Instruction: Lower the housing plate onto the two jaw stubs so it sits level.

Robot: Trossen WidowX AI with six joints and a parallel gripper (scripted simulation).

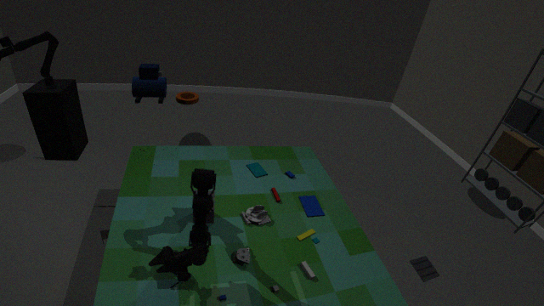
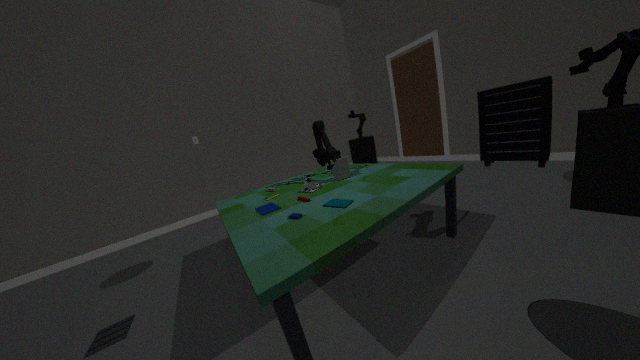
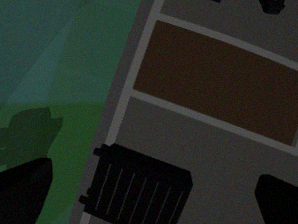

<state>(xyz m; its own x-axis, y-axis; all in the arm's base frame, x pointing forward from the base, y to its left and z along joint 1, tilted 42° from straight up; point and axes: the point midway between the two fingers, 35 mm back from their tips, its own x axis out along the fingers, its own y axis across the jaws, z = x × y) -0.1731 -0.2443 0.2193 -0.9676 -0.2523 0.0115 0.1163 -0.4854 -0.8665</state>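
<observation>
A grey-white assembly [image 1: 256, 216] [image 2: 311, 186] with raised, curved parts on a flat base stands near the middle of the table. Its upper parts look uneven, but it is too small and dark to tell jaws, stubs and plate apart. A smaller grey piece [image 1: 242, 255] with dark holes, possibly the housing plate, sits apart from it, nearer the top camera. My gripper [image 1: 167, 272] [image 2: 328, 166] [image 3: 159, 179] is open and empty, raised above the table to the left of both in the top view. Neither piece shows in the wrist view.
A teal plate [image 1: 257, 170] [image 2: 338, 203], a blue plate [image 1: 311, 206] [image 2: 268, 208], a red bar [image 1: 275, 195] [image 2: 304, 199], a yellow bar [image 1: 306, 235] and a whitish block [image 1: 308, 270] lie around the assembly. A pale upright panel [image 2: 342, 169] stands behind it in the exterior view.
</observation>
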